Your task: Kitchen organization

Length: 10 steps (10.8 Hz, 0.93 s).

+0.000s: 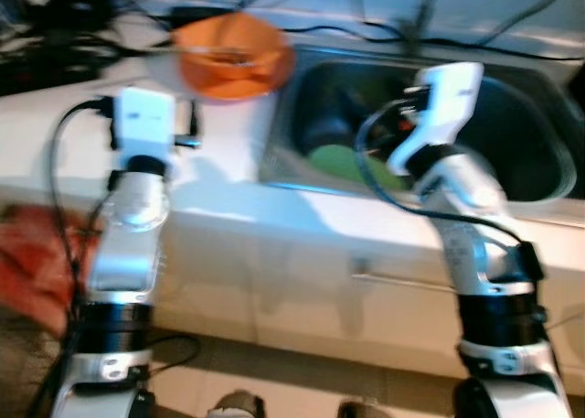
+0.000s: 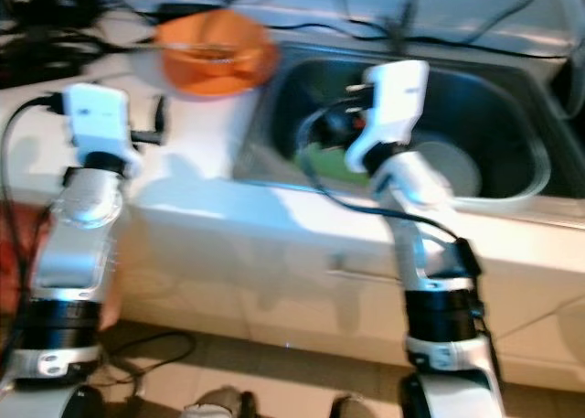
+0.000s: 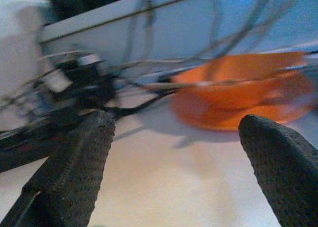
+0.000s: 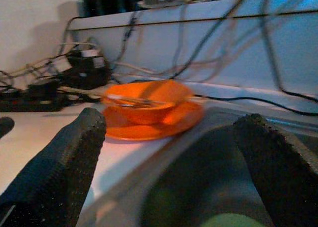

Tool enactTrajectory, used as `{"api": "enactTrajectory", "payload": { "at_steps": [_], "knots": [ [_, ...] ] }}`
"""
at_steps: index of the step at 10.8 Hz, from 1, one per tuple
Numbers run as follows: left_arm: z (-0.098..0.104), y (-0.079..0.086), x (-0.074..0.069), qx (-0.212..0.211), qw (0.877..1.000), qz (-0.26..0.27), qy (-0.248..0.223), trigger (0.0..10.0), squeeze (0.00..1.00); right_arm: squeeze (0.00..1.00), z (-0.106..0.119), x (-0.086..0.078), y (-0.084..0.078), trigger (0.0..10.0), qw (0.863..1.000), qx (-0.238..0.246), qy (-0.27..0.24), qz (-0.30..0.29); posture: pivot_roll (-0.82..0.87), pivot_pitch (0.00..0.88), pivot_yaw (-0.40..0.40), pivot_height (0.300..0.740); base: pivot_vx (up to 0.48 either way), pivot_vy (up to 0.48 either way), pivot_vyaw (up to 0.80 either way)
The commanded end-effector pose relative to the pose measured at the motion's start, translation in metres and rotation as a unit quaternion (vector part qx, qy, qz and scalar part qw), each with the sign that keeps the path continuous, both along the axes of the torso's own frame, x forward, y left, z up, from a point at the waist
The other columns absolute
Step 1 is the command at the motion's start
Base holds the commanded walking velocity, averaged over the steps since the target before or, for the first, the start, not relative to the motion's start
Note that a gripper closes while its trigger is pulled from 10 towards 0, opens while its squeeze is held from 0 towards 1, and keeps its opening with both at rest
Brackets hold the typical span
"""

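Hovering open: left hand over counter, right hand above sink.

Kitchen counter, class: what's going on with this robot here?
The robot stands at a white counter with a steel sink. Both grippers are open and hold nothing. The left gripper hovers over the counter, pointing at an orange bowl on an orange plate beside the sink. The right gripper reaches over the sink's near edge, above something green in the basin. Cables crowd the back wall. Nothing is grasped yet.
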<state>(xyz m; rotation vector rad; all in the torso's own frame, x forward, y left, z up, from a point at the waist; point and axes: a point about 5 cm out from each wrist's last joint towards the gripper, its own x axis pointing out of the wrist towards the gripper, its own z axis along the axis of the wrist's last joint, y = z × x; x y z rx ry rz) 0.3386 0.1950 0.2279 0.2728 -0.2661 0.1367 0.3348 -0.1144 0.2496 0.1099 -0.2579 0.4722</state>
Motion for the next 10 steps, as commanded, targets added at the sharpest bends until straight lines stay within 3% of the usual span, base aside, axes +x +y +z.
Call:
{"api": "enactTrajectory", "payload": {
  "at_steps": [1, 4, 7, 10],
  "knots": [
    [0.0011, -0.0049, 0.0021, -0.002, 1.0, -0.005, 0.002, 10.0, 0.0, 0.0, 0.0037, 0.0, -0.0067, 10.0, 1.0, 0.001, -0.005, -0.013, 0.06, 0.126, 0.004, 0.74, 0.0, 0.48, 0.0],
    [0.004, -0.0138, -0.0004, 0.012, 0.999, -0.034, -0.011, 10.0, 0.0, 0.0, 0.0029, 0.0025, -0.0095, 10.0, 1.0, -0.002, -0.005, -0.025, 0.06, 0.123, 0.006, 0.74, 0.0, 0.0, 0.0],
    [0.004, -0.0104, -0.0005, 0.002, 0.999, -0.032, -0.012, 10.0, 0.0, 0.0, 0.0037, 0.0037, -0.0133, 10.0, 0.999, -0.004, -0.009, -0.036, 0.06, 0.119, 0.008, 0.74, 0.0, 0.0, 0.0],
    [0.0062, -0.0082, 0.0018, 0.0, 0.999, -0.032, -0.011, 10.0, 0.0, 0.0, 0.0054, 0.0049, -0.015, 10.0, 0.999, -0.008, -0.016, -0.045, 0.06, 0.12, 0.009, 0.74, 0.4, 0.0, 0.0]
  ]
}}
